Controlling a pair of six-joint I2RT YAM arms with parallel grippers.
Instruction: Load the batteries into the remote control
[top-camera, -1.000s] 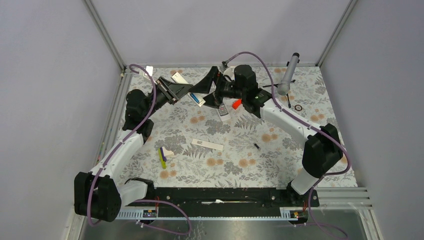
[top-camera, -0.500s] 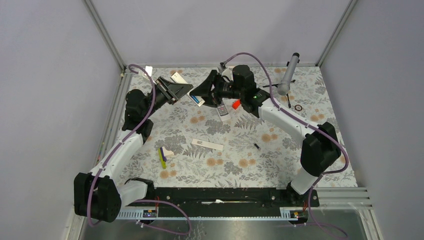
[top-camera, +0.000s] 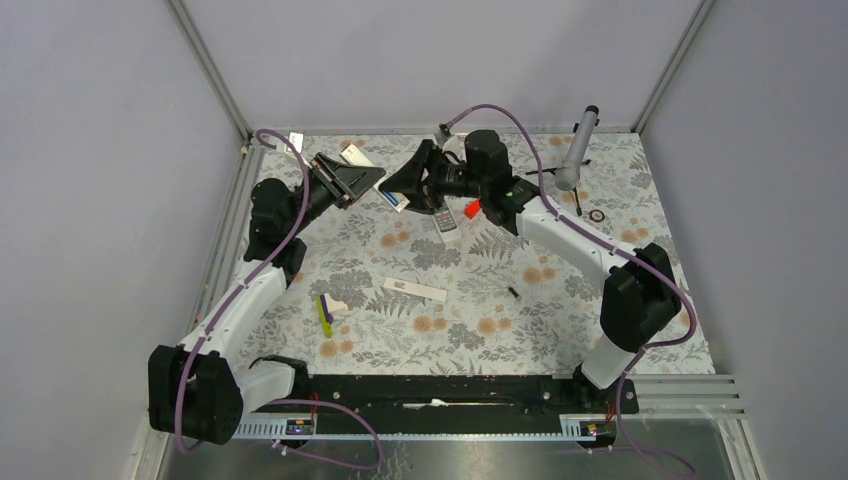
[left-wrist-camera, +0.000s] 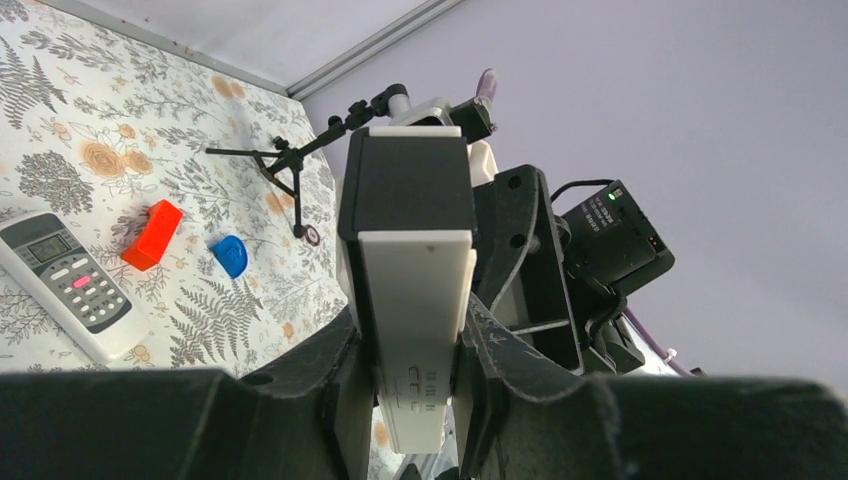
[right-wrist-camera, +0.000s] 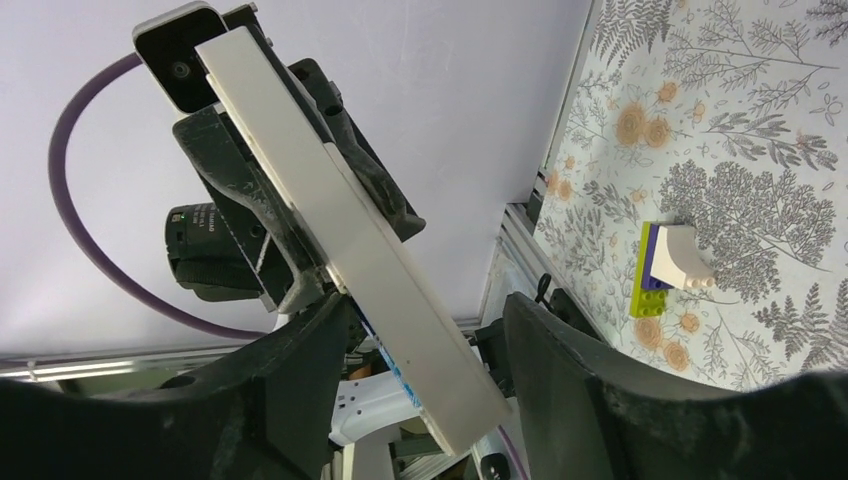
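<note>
Both claws sit in the upper middle of the top view; the left claw (left-wrist-camera: 415, 345) is pinched narrow on a long white bar (right-wrist-camera: 340, 220), holding it clear of the desk (top-camera: 480, 330); the right claw (right-wrist-camera: 425, 310) stands wide around the bar's free end, with a gap showing beside one finger; the remote control (top-camera: 445, 221) lies buttons-up on the desk just below the right claw in the top view; an orange-red block (left-wrist-camera: 152, 233) and a blue cap (left-wrist-camera: 230, 256) lie near it, to its right in the left wrist view.
</note>
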